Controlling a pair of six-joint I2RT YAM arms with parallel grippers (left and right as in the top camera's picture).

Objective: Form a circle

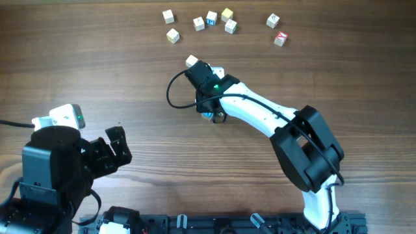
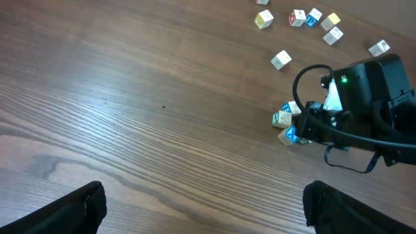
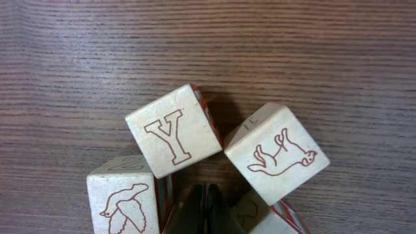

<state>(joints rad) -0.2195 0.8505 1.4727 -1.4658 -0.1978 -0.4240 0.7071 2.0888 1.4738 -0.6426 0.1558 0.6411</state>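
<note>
1. The right claw [image 1: 213, 117] was down at the table [image 1: 97, 65], its two fingers pressed flat together with nothing pinched between them.
2. The circle [image 1: 208, 116] sat packed round that closed tip. From overhead the claw's own body covered most of it, and a blue face and a pale block peeped out beside the tip.
3. In the right wrist view, the right claw [image 3: 207, 207] poked up into the middle of the ring. A block with a Y [image 3: 172, 133] lay straight ahead of the tip.
4. A block with a four-legged animal [image 3: 276, 156] lay ahead and off to one side, corner to corner with the Y, touching or very nearly.
5. A block with a bird [image 3: 123, 201] hugged the tip's other flank, tucked just under the Y block.
6. A fourth block [image 3: 260, 218] showed only a corner, hard against the tip below the animal one.
7. From the left wrist camera, the circle [image 2: 286, 120] was a tight pale clump with blue faces showing, jammed against the front of the right claw.
8. The left claw [image 1: 114, 146] hung well apart from the ring, near the table's front edge. Its fingers [image 2: 71, 208] were spread wide and held nothing.
9. One loose block [image 1: 192, 62] sat just behind the right claw's body.
10. Far beyond it was a scattered row of blocks [image 1: 211, 18], with a red-faced one [image 1: 280, 38] at the end.
</note>
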